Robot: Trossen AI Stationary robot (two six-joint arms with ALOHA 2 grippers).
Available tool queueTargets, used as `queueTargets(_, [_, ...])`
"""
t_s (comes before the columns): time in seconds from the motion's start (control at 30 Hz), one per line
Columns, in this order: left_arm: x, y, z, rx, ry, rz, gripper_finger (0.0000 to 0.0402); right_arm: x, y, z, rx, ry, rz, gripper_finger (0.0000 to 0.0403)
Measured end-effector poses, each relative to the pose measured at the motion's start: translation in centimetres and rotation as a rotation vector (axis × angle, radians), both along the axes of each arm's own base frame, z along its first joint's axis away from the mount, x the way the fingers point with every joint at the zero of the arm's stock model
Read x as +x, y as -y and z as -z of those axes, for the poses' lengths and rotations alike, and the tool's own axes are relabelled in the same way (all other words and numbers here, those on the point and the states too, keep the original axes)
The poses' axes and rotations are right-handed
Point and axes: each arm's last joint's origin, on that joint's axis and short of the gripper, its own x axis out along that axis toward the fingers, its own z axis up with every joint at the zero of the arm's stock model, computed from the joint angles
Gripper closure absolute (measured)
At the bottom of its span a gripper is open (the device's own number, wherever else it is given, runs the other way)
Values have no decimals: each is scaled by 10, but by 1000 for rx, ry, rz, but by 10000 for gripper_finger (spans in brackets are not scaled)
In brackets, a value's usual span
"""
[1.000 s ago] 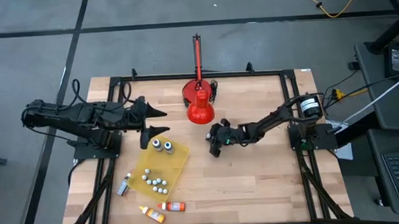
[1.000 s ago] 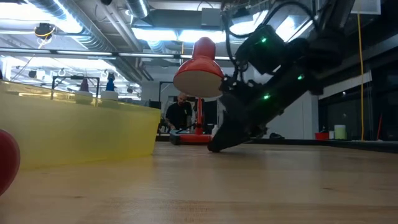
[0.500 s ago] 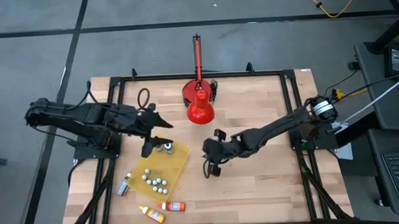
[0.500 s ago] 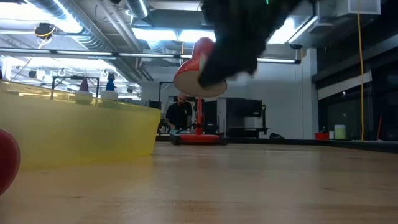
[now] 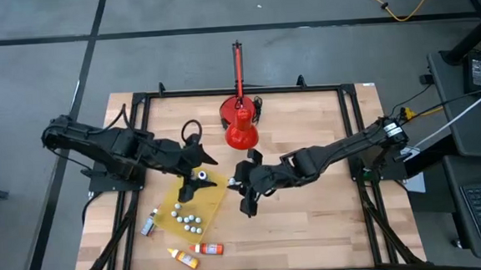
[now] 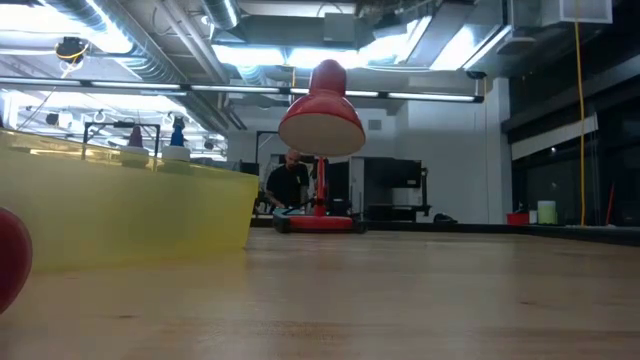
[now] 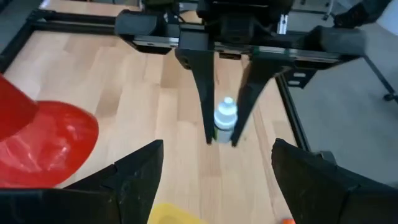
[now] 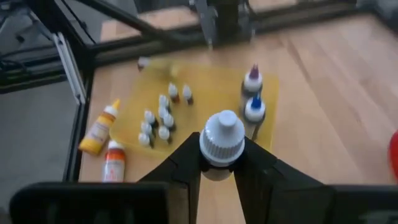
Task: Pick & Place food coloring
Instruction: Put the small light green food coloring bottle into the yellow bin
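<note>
R gripper (image 8: 217, 167): my two dark fingers are pinched on a small squeeze bottle w/ a white ribbed cap (image 8: 218, 148), cap pointing up; the grip sits just below the cap. In the high view this gripper (image 5: 245, 187) hangs over bare wood near the table's middle, just beside the yellow flat plastic tray (image 5: 213, 199) and in front of the red cone-shaped lamp w/ upright red rod (image 5: 241, 126). L gripper (image 5: 199, 169): fingers spread, nothing between them, positioned over the tray's far edge. Remaining food coloring: two taller bottles w/ pale caps, one purple-tipped, one blue-tipped (image 8: 254, 107), stand upright on the tray; a cluster of small white-capped bottles (image 5: 185, 216) stands at the tray's near part. An orange-yellow bottle (image 5: 181, 257) and a red bottle (image 5: 208, 248) lie on the wooden table (image 5: 313, 223) beside the tray, near the front edge. Low view: yellow tray wall, the lamp, a person far behind.
</note>
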Motion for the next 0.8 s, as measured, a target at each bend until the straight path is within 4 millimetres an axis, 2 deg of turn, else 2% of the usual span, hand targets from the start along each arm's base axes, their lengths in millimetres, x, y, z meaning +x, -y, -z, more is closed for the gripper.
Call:
queueTargets(0.23, [20, 12, 0, 8, -12, -27, 112, 0, 0, -15, -7, 39, 11, 321])
queueTargets(0.43, [37, 17, 7, -9, -7, -41, 112, -1, -1, -14, -9, 34, 7, 321])
queueTargets(0.6, [41, 18, 5, -26, 25, -64, 114, -2, -4, -15, -26, 33, -11, 322])
queueTargets(0.8, [44, 19, 7, -32, 19, -67, 140, -2, -5, -14, -30, 31, -17, 322])
